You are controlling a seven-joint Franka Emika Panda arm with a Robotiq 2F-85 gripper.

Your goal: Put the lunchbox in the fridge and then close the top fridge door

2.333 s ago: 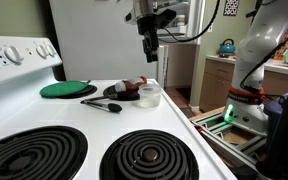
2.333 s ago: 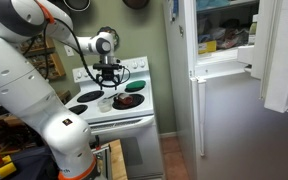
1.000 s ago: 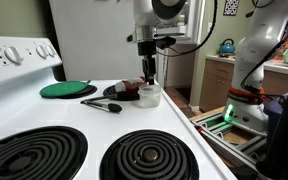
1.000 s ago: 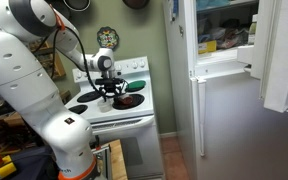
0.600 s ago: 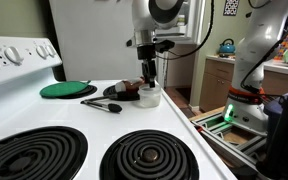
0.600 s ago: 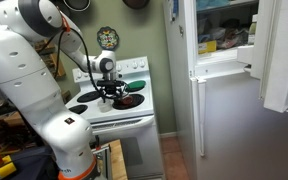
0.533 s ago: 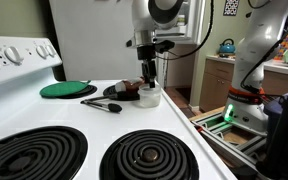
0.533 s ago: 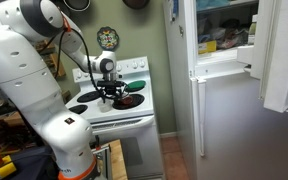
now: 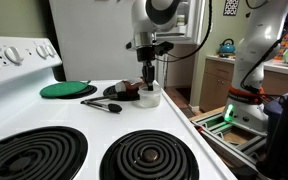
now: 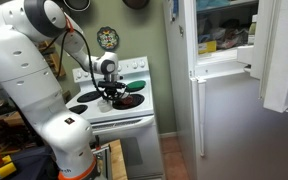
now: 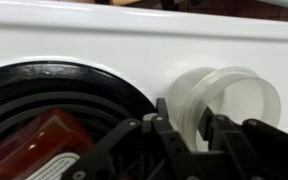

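The lunchbox [image 9: 150, 97], a small clear tub, sits on the white stove top beside a black coil burner with a red sauce bottle lying on it. My gripper [image 9: 149, 84] points straight down onto it. In the wrist view the gripper [image 11: 182, 112] straddles the tub's near wall, one finger outside it and one inside the lunchbox [image 11: 234, 100], closing on that wall. In an exterior view the gripper [image 10: 109, 92] is low over the stove, and the fridge [image 10: 224, 120] stands to the right with its lit upper shelves showing. The top fridge door [image 10: 282, 60] hangs open.
A green round lid [image 9: 67, 89] and a dark utensil [image 9: 102, 104] lie on the stove [image 9: 184, 130] near the sauce bottle. Two black coil burners [image 9: 149, 155] fill the foreground. A teal kettle [image 9: 227, 47] stands on a counter behind.
The gripper has come down from above the stove onto the lunchbox, and its jaws have narrowed round the tub's wall. The lunchbox has not moved.
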